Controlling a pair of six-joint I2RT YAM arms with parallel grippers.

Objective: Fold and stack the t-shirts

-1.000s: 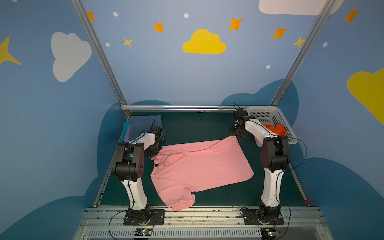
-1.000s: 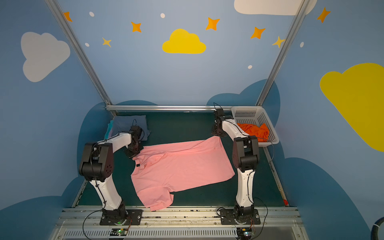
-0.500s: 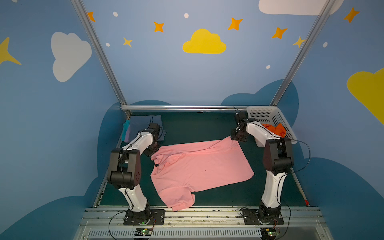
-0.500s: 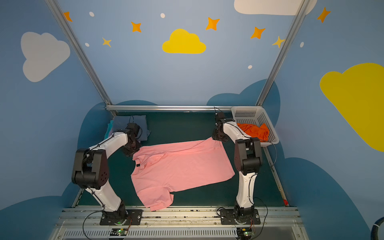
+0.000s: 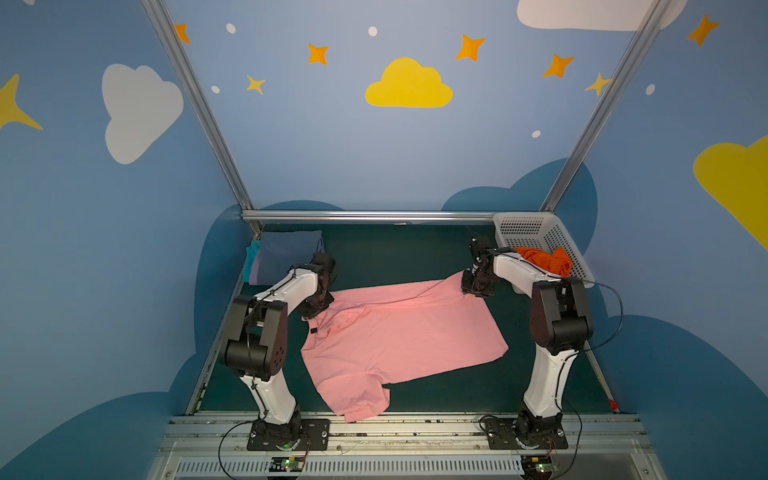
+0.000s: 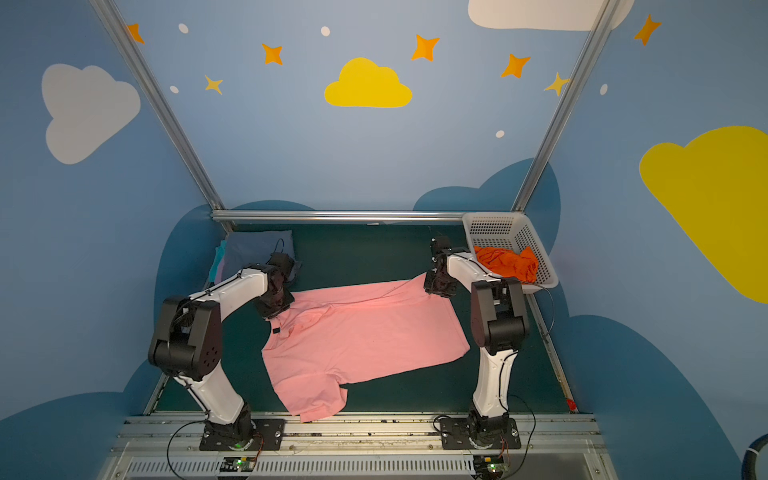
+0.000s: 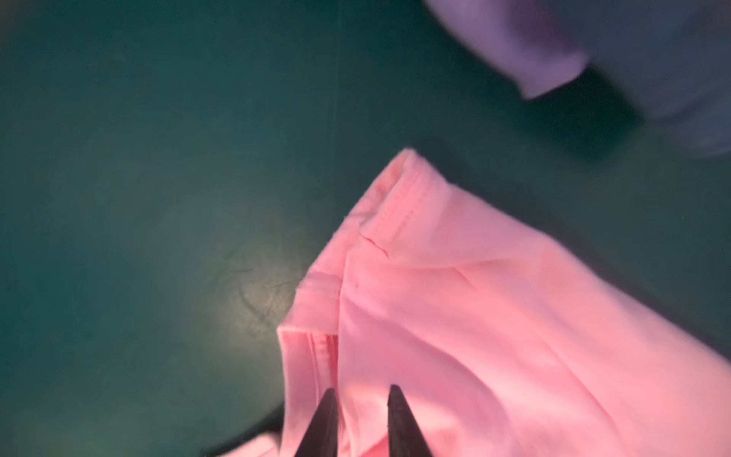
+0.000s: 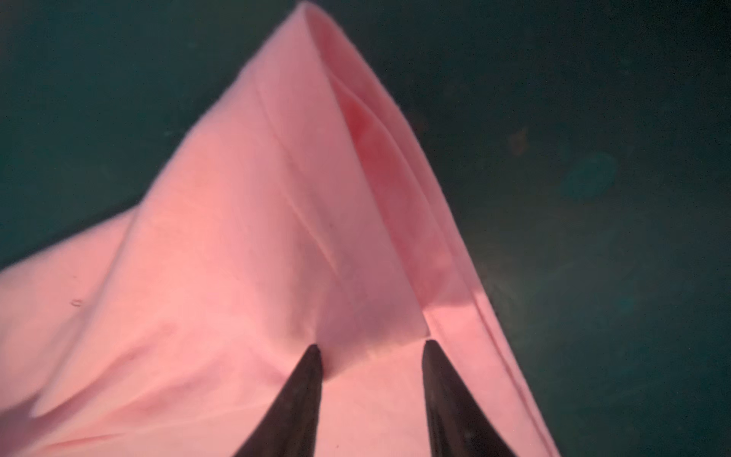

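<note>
The pink shirt (image 5: 399, 332) is lying spread on the mat (image 5: 415, 257), neck to the left. The right gripper (image 8: 370, 348) is open over the shirt near its far right corner, with no cloth pinched between the fingers. The left gripper (image 7: 360, 395) is sitting at the shirt's far left edge with its fingers slightly apart, and I cannot tell whether it is gripping. An orange shirt (image 5: 544, 259) is lying in the basket (image 5: 523, 228). Folded shirts (image 5: 286, 249) are sitting stacked at the far left.
</note>
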